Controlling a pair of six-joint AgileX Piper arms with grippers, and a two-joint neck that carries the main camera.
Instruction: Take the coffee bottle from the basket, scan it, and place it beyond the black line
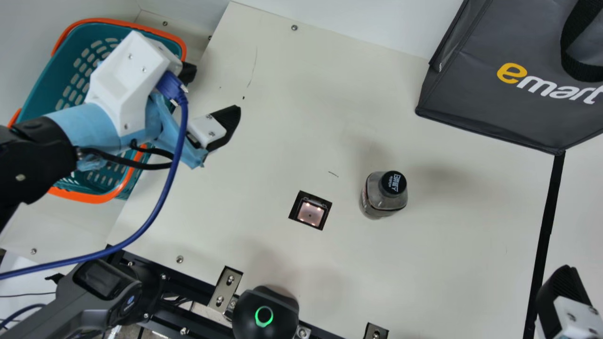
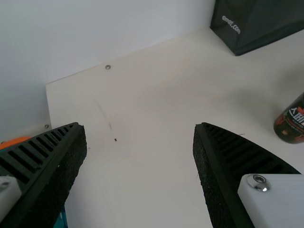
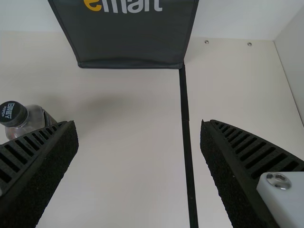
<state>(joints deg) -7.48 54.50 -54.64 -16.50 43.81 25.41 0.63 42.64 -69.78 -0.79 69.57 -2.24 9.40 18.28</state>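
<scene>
Black cap (image 1: pixel 393 182) uppermost, the coffee bottle (image 1: pixel 377 202) stands upright on the cream table (image 1: pixel 301 108), its long axis rising from the tabletop. It sits between the dark-framed scanner window (image 1: pixel 310 214) and the black line (image 1: pixel 549 226), much nearer the window and on the window's side of the line. Pale print marks the cap in the main and right wrist views (tiny stuff, frankly). The left wrist view catches the bottle's dark side, where a label (image 2: pixel 297 116) carries white and red characters. A charcoal bag (image 1: pixel 471 103) at the table's far side bears big lettering, one yellow character and the rest white; smaller white print crosses the face seen from the left wrist.

The left gripper (image 1: pixel 215 91) hangs beside the orange-rimmed basket (image 1: pixel 94 200), over the table's edge region, its fingers spread wide. The right gripper (image 1: pixel 563 292) is close to the black line in the main view; from its wrist, both fingers stand well apart, with the line running between them in that picture. Low in the main view, a black rounded device (image 1: pixel 264 313) at the table's near edge shows a green ring.
</scene>
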